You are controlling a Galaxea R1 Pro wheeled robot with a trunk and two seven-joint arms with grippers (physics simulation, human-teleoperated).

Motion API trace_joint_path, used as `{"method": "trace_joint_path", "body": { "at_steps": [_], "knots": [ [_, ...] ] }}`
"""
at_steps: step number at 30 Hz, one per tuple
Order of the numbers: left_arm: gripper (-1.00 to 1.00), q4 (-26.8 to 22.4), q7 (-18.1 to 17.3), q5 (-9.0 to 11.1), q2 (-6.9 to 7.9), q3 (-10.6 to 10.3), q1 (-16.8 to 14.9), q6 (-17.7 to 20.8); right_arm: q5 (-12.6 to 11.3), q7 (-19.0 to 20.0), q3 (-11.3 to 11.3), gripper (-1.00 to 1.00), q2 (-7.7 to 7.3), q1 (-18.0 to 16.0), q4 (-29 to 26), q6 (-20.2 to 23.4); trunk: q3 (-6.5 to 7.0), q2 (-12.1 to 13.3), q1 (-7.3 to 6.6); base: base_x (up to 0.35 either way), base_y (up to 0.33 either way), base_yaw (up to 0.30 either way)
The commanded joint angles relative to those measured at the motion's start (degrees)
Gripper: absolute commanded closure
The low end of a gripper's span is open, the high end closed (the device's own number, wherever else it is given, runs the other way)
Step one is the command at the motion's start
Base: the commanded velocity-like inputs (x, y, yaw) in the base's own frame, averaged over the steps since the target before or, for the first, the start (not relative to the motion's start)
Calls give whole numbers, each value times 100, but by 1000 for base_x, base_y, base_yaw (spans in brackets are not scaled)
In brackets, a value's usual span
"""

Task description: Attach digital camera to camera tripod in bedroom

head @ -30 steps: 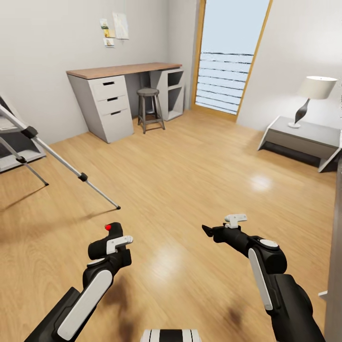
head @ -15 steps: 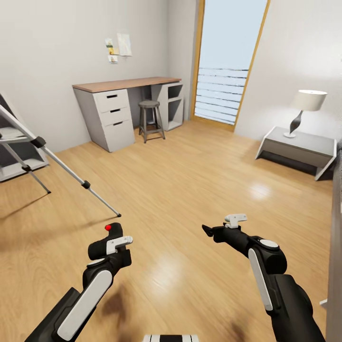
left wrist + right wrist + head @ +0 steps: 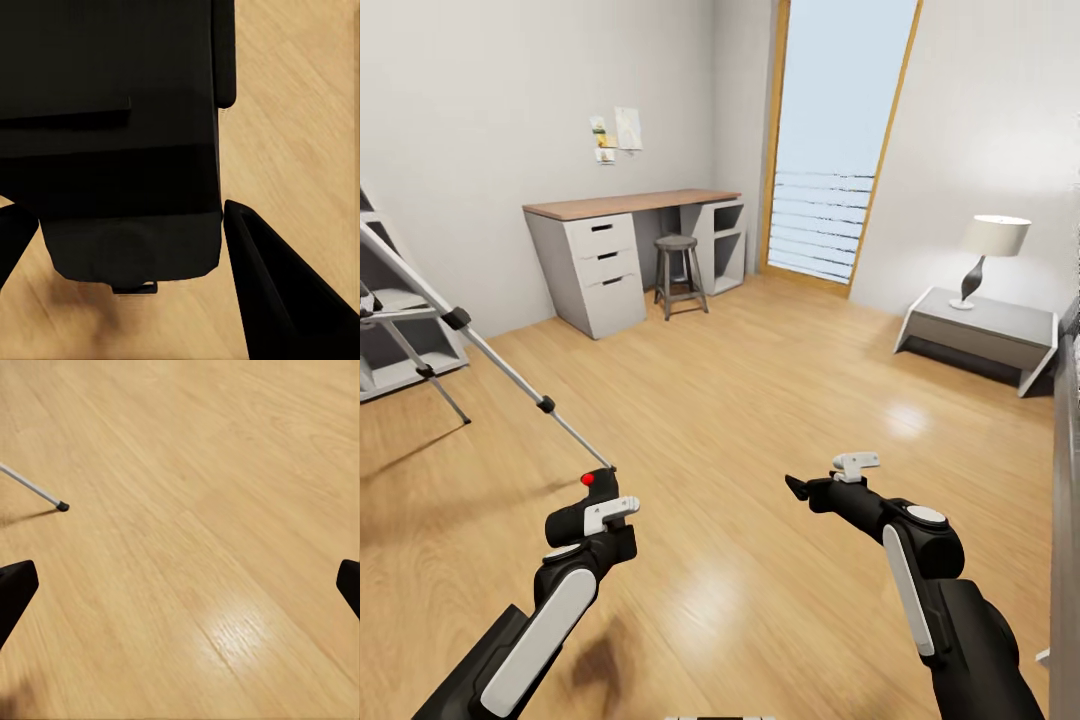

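My left gripper (image 3: 592,503) is low at the left of the head view, shut on the digital camera (image 3: 578,517), a black lump with a red dot on top. In the left wrist view the digital camera (image 3: 112,150) is a big black box between the two dark fingers (image 3: 277,300). The camera tripod (image 3: 510,372) stands at the left edge, one silver leg slanting down to a black foot on the floor just beyond my left gripper. That leg's tip (image 3: 41,495) also appears in the right wrist view. My right gripper (image 3: 800,487) hovers open over bare floor, holding nothing.
A grey desk (image 3: 590,255) with drawers and a stool (image 3: 680,265) stand by the far wall. A tall striped door (image 3: 830,150) is at the back. A low bedside table (image 3: 980,335) with a lamp (image 3: 985,245) sits at the right. Wood plank floor (image 3: 760,400) stretches ahead.
The whole picture has slid downward, so the head camera has moved. The tripod's foot now lies closer to my left gripper in the picture. Both arms hold the same pose.
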Motion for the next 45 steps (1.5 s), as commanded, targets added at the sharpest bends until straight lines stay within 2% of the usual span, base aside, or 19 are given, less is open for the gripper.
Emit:
{"method": "trace_joint_path", "body": {
  "at_steps": [1, 45],
  "knots": [
    [100, -8, 37, 27, 5, -9, -7, 28, -8, 23, -14, -100, 5, -4, -5, 34, 18, -1, -3, 0, 0, 0],
    [100, 117, 18, 18, 5, 3, -9, 20, -10, 23, -17, -100, 5, -4, -5, 44, 992, 58, -117, 0, 0, 0]
  ]
}}
